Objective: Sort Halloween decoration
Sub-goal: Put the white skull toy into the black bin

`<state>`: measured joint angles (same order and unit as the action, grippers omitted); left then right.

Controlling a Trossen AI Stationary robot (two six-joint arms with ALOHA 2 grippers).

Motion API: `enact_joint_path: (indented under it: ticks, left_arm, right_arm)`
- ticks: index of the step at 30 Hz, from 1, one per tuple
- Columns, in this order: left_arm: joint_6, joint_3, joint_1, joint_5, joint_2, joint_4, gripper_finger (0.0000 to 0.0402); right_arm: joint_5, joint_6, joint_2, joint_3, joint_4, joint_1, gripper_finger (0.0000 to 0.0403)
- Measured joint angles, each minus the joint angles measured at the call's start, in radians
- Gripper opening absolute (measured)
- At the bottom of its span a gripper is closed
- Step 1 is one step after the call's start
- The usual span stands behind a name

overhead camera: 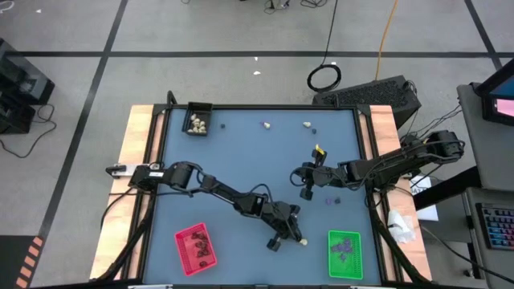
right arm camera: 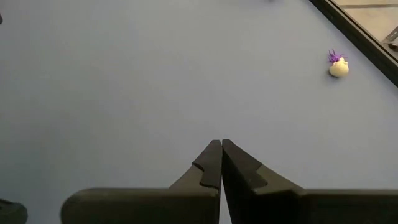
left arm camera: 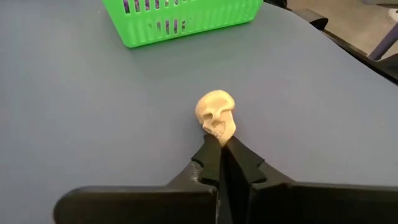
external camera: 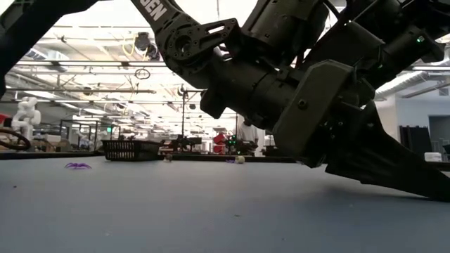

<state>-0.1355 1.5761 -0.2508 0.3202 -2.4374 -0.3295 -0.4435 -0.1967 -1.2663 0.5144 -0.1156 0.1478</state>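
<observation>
The left pincer [left arm camera: 222,144] sits low over the near part of the blue bench [overhead camera: 241,160], between the red tray [overhead camera: 195,248] and the green tray [overhead camera: 345,253], and its two dark fingers [left arm camera: 208,163] are drawn together with their tips nipping the lower edge of a cream skull [left arm camera: 216,116]. The skull lies right at the tips, jutting out beyond them toward the green tray, jaw end toward the pincer and crown away from it; whether it rests on the bench or is lifted clear of it cannot be told. In the high view the same skull shows as a pale speck at the end of the left arm, just beside the green tray's far left corner. The right pincer [right arm camera: 222,147] hangs over the middle right of the bench with its fingers pressed together on nothing, bare blue surface under it. Ahead of it, well apart, a cream lump [right arm camera: 339,68] lies with a purple bit [right arm camera: 334,56] touching it. More cream lumps fill the black tray [overhead camera: 197,119] at the far left corner, and two lie loose near the far edge [overhead camera: 267,124]. On the arm in the low view only the white letters "GEN" [external camera: 156,10] can be read.
</observation>
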Motion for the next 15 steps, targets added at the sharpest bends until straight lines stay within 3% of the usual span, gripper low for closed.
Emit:
enact_joint_path:
  ticks: [7, 15]
  left_arm:
    - [-0.001, -0.004, 0.000, -0.018, 0.083, 0.137, 0.0001]
    - [-0.054, -0.029, 0.008, -0.178, 0.241, 0.484, 0.0000]
  right_arm:
    - [0.000, 0.000, 0.000, 0.000, -0.001, 0.000, 0.0000]
    - [0.003, 0.000, 0.000, 0.000, -0.001, 0.000, 0.0000]
